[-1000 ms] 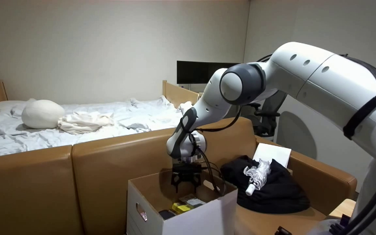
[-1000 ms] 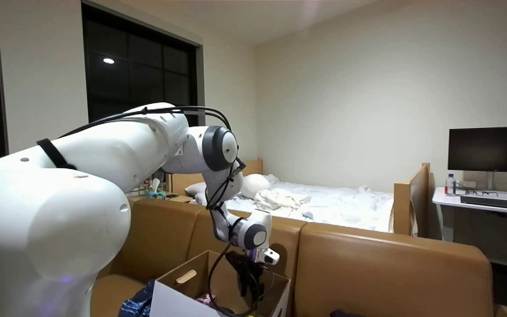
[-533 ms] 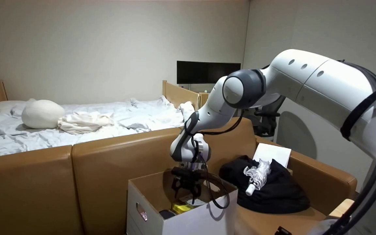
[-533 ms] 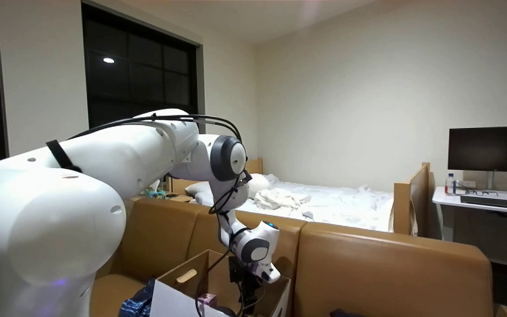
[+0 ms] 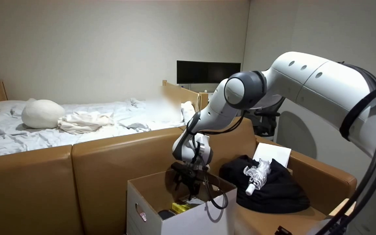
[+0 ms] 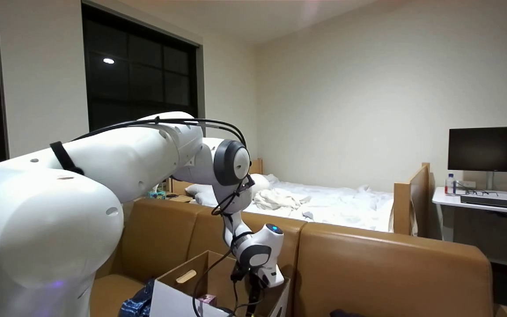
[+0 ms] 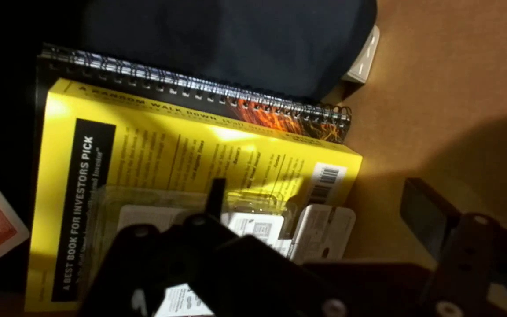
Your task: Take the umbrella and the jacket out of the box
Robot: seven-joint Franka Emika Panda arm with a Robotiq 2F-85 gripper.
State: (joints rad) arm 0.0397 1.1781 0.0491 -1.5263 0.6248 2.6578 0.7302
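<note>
Umbrella [image 5: 258,176]: clear folding one, furled, atop the jacket [image 5: 274,197] in an exterior view; handle end nearer the cardboard box [image 5: 201,217], long axis slanting back & away from it.
Jacket: prob the black cloth heap; on sofa seat [image 5: 259,223] just beside the box, not in it.
Gripper [image 7: 317,198]: down in box, fingers well apart, holding nothing.
Blister pack [image 7: 253,224]: on the yellow "A Random Walk Down Wall Street" book [image 7: 183,163]; one finger over it in wrist view, the other by bare cardboard. Contact: can't tell.
Navy item [image 7: 236,48]: in box, next to spiral notebook [image 7: 192,81]; ID unclear.
Box wall: btwn gripper & umbrella, so any reach there goes up & over first.
Arm [image 5: 300,76]: the only one; both task items look out, imo, so next prob lift clear, or close on pack if more's wanted.
</note>
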